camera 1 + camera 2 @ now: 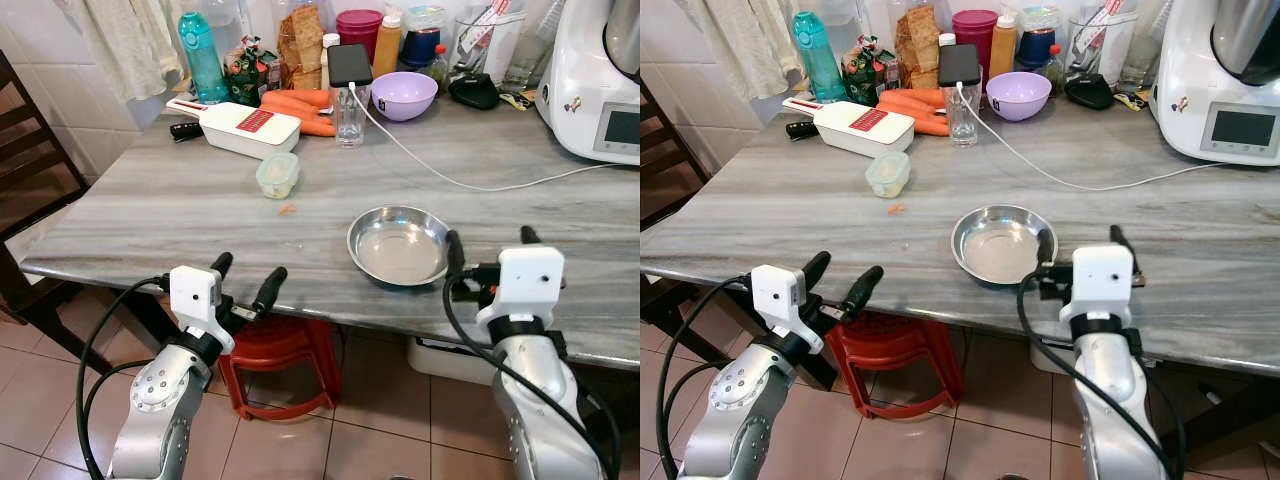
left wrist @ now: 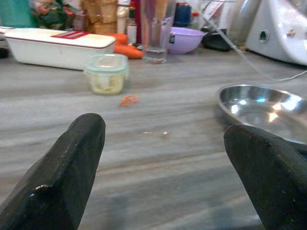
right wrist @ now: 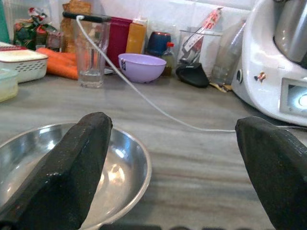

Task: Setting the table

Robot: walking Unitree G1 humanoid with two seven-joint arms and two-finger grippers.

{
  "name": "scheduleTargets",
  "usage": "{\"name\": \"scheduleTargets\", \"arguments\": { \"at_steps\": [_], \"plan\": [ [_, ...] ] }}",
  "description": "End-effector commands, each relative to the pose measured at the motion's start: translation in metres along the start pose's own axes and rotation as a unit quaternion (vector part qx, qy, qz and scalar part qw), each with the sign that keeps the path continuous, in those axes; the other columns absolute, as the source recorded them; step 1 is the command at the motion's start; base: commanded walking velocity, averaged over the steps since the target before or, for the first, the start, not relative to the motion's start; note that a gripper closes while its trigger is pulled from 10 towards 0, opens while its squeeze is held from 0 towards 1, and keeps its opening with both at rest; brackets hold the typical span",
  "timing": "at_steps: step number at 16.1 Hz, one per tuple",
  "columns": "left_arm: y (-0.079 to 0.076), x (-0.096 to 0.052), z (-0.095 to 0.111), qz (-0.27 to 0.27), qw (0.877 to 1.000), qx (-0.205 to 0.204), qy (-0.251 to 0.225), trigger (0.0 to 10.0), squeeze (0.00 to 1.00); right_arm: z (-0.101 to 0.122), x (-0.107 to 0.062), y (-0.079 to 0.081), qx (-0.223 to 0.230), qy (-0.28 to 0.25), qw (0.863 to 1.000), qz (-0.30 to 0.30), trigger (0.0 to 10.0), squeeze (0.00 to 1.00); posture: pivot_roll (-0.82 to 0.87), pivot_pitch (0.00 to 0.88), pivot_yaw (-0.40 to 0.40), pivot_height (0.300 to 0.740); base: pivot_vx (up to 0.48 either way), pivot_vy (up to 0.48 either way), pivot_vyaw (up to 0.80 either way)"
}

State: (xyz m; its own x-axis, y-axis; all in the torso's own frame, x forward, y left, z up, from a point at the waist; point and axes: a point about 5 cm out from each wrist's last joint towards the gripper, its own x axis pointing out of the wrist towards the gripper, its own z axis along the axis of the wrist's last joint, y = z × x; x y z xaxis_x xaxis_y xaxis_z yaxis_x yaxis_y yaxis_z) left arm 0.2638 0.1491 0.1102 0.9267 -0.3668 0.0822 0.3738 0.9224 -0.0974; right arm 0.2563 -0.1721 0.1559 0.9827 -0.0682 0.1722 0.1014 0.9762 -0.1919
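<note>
Where right hand (image 1: 485,250) hovers, steel plate (image 1: 399,246) just beside.

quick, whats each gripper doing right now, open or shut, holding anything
Left gripper: open, holding nothing, at the near table edge.
Right gripper: open, holding nothing, one finger by the steel plate rim.

You get bright, even light across the grey table (image 1: 150,215), with only soft shadows under the things on it. Both head views are sharp to the corners, with little bending at the edges. The steel plate (image 1: 399,245) throws small white glints, strongest in the left wrist view. In both wrist views the black fingers (image 2: 57,177) sit close and slightly soft, and the back wall clutter blurs a little.
</note>
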Motion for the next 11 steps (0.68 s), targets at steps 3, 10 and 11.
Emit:
{"name": "scheduleTargets", "arguments": {
  "at_steps": [3, 10, 11],
  "plan": [
    [0.007, 0.005, -0.002, 0.059, 0.998, 0.008, 0.015, 10.0, 0.0, 0.003, 0.0, 0.001, -0.018, 0.005, 1.0, -0.014, 10.0, 0.0, -0.12, 0.086, 0.088, 0.74, 0.0, 0.0, 0.0],
    [0.009, -0.001, -0.011, 0.086, 0.995, -0.008, 0.042, 10.0, 0.0, -0.004, -0.004, 0.006, 0.004, 0.034, 0.999, -0.001, 10.0, 0.99, -0.14, 0.088, 0.088, 0.74, 0.0, 0.0, 0.0],
    [0.008, 0.003, -0.011, 0.092, 0.995, -0.011, 0.042, 10.0, 0.0, -0.003, -0.008, 0.01, 0.027, 0.036, 0.999, 0.023, 10.0, 0.76, -0.15, 0.092, 0.082, 0.74, 0.0, 0.0, 0.0]
  ]
}}
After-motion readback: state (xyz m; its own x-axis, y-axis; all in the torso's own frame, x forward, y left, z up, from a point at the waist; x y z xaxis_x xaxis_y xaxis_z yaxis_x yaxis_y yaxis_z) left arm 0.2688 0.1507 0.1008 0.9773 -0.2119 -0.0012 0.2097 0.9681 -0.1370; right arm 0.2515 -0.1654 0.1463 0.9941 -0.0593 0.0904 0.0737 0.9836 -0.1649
